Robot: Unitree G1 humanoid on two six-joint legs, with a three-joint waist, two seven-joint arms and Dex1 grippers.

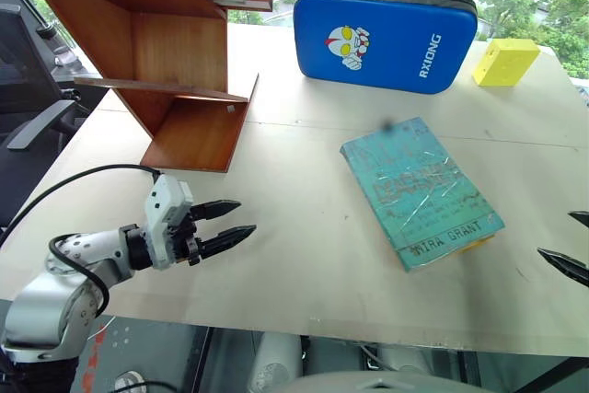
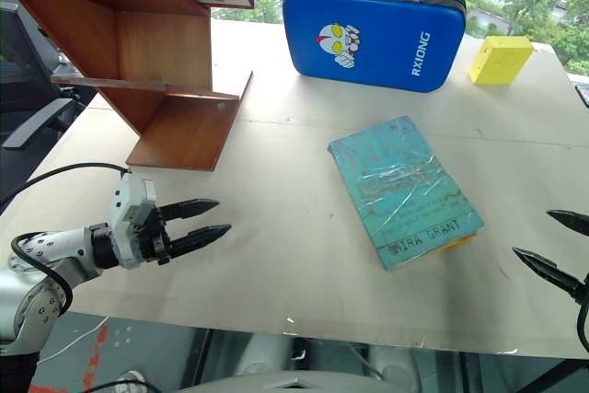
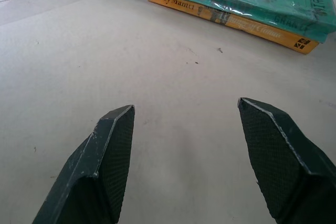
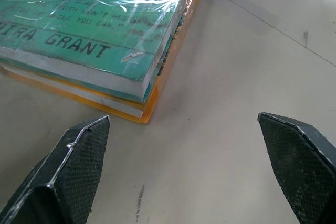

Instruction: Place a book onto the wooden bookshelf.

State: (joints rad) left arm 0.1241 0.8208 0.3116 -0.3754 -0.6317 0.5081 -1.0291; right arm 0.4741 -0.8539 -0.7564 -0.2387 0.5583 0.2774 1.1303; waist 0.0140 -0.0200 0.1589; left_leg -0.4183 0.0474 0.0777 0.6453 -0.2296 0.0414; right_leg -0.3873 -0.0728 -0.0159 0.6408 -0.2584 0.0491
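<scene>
In the head views, nearest the camera, the left gripper (image 1: 228,225) hovers over the pale table (image 1: 304,264) with its two black fingers spread and nothing between them; at the right edge the right gripper (image 2: 555,244) shows its two finger tips set wide apart, also empty. The teal book (image 1: 420,190), lettered "MIRA GRANT" on its near end, lies flat between them on top of a yellow book (image 1: 479,244). Further back stand the wooden bookshelf (image 1: 179,62), a blue padded case (image 1: 386,32) marked "RXIONG" with a cartoon figure, and a yellow block (image 1: 505,62). The left wrist view shows the spread fingers (image 3: 100,166) facing the stacked books. The right wrist view reads "GRANT" on the cover just ahead of its wide-set fingers (image 4: 68,177).
</scene>
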